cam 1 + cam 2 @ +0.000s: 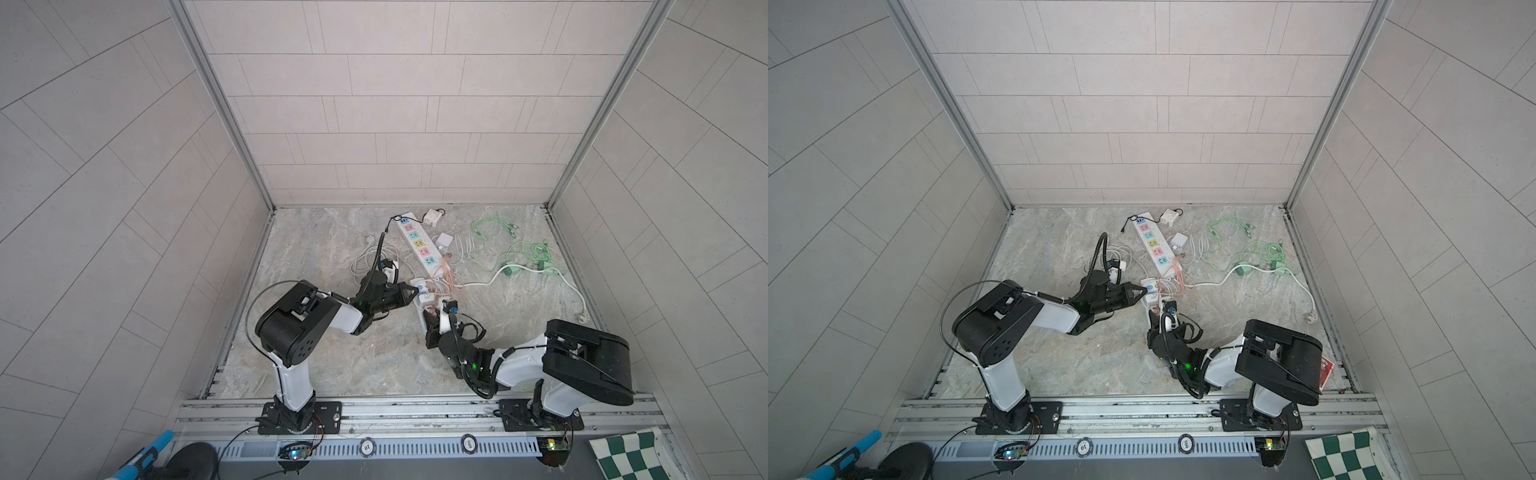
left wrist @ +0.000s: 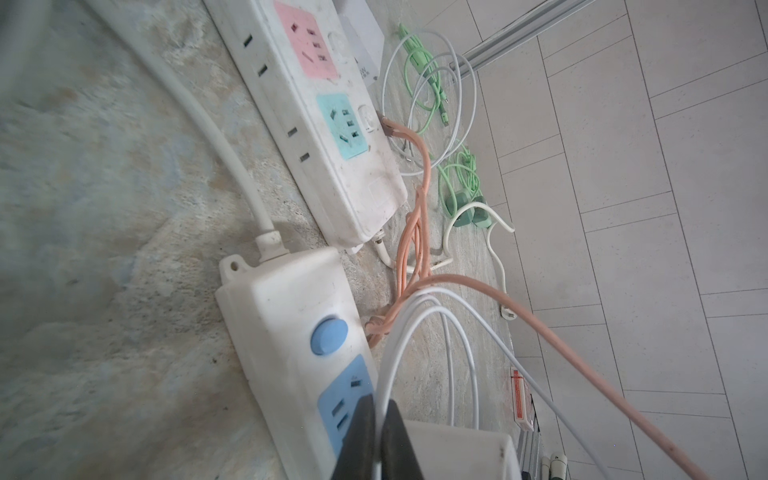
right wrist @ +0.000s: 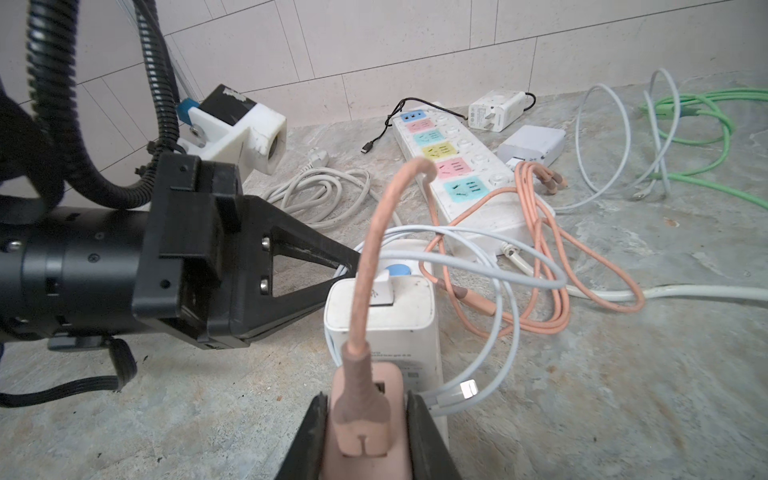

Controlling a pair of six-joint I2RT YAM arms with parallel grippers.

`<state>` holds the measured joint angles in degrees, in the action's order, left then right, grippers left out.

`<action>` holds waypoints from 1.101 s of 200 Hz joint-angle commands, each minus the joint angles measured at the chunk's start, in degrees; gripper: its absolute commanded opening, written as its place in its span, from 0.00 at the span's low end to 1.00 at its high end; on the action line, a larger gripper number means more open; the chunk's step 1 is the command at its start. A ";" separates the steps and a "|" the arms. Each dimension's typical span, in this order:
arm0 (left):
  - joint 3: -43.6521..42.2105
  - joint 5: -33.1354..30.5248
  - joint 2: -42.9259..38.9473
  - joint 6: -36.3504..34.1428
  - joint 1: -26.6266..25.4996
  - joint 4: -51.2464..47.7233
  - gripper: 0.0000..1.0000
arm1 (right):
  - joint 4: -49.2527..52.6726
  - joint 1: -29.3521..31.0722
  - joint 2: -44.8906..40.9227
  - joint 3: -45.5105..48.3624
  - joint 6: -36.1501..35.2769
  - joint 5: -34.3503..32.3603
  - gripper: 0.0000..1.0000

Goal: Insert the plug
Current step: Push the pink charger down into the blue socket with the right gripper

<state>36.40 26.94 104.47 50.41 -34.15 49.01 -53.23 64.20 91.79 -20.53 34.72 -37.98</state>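
The right gripper (image 3: 365, 401) is clamping the pink plug (image 3: 362, 440) by its two side faces, just beside the white charger (image 3: 380, 320), which is standing on the small power strip (image 2: 286, 316). The left gripper (image 2: 377, 419) is fully closed, with its tips sitting at the edge of the blue socket (image 2: 338, 399). Loose cables (image 3: 540, 232) are crowding the strip's far side. The marble surface (image 1: 374, 357) toward the arm bases is lying bare.

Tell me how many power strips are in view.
2. The long strip with coloured sockets lies toward the back; the short strip with a blue button lies nearer the robot.
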 commanded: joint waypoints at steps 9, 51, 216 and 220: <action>0.57 0.48 -0.07 -0.14 -0.04 2.75 0.06 | 1.51 1.40 4.95 0.69 0.07 0.59 0.00; 0.37 0.49 -1.43 -0.14 -0.05 2.37 0.06 | -2.57 2.42 9.81 1.63 -1.23 -0.20 0.00; -0.99 0.18 -6.36 0.43 0.09 -0.91 0.36 | 14.62 5.58 12.22 -4.40 0.00 -0.52 0.00; -1.19 0.06 -6.42 0.40 0.20 -1.04 0.38 | 15.21 5.56 12.07 -4.39 0.40 -0.52 0.00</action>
<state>36.05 26.92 99.61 51.66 -34.15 48.23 -51.51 68.88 100.95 -26.72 32.25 -44.99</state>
